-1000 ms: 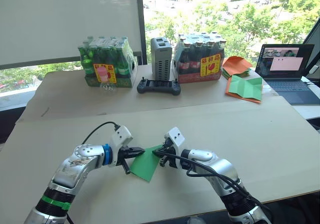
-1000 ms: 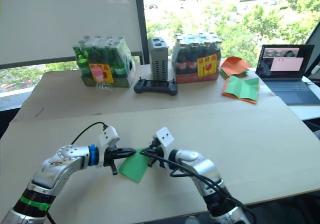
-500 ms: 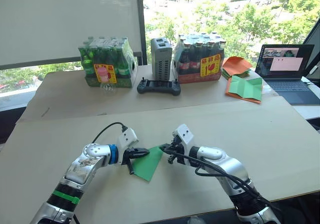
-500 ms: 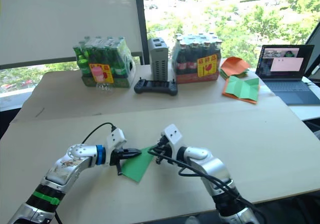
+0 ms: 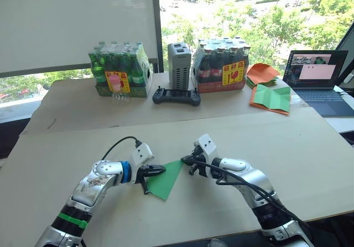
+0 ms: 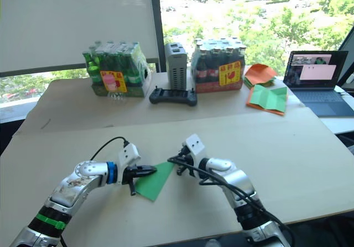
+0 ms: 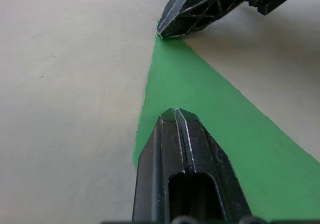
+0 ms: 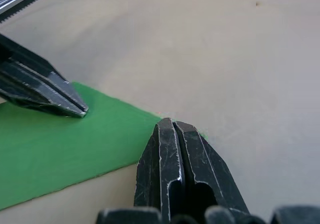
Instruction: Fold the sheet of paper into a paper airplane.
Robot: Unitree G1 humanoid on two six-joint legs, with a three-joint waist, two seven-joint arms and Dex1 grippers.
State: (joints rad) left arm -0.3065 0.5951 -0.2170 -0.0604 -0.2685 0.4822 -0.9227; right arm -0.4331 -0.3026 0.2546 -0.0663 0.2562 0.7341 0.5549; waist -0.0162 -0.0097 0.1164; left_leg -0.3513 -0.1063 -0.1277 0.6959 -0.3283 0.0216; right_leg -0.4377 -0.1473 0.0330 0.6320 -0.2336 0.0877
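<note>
Left eye view: the paper airplane [image 5: 164, 179], a slim green wedge, lies flat on the pale table [image 5: 310, 147] close to its near edge and about midway along it. The left tool [image 5: 157, 171] has its two black fingers pressed together with no gap, and their tips rest on the wedge's left edge. The right tool [image 5: 185, 160] is likewise closed tight, its tip touching the pointed far corner of the wedge. In the left wrist view the closed fingers [image 7: 185, 154] sit on top of the green paper, and the other tool's tip meets the sharp point of the wedge. Whether either tool actually pinches the paper or only presses it down, I cannot tell. Along the far edge of the table stand two shrink-wrapped packs of bottles [image 5: 117, 68], a grey box [image 5: 178, 64] between them and a black controller [image 5: 176, 96] in front. Toward the far right corner lie orange and green papers [image 5: 270, 96] beside an open laptop [image 5: 318, 75].
</note>
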